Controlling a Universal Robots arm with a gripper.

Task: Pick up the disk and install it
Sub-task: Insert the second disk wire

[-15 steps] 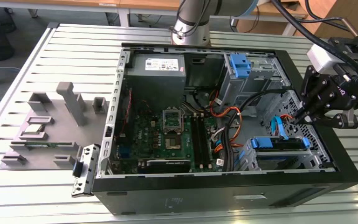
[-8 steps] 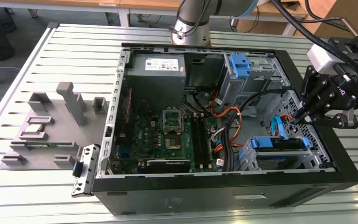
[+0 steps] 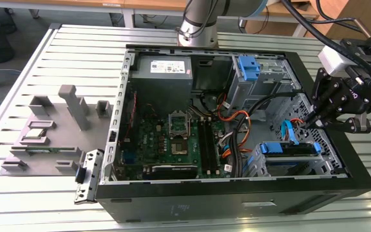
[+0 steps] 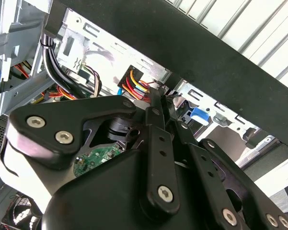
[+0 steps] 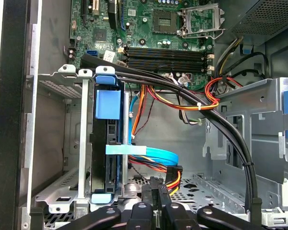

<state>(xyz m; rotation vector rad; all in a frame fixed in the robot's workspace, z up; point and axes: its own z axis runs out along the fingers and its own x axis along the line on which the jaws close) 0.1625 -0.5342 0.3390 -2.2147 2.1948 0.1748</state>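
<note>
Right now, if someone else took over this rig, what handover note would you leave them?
Gripper: fingers closed together, the red, orange and yellow power cable pinched between them. It hangs inside the open computer case, beside the drive cage.
Disk: not in the gripper. It sits in the drive cage with its blue rails showing.
Done: the disk is picked up and slotted into the cage.
Left: the blue data cable lies across the disk's end, and I cannot tell whether it or the power plug is connected, or whether the disk is fully seated.
</note>
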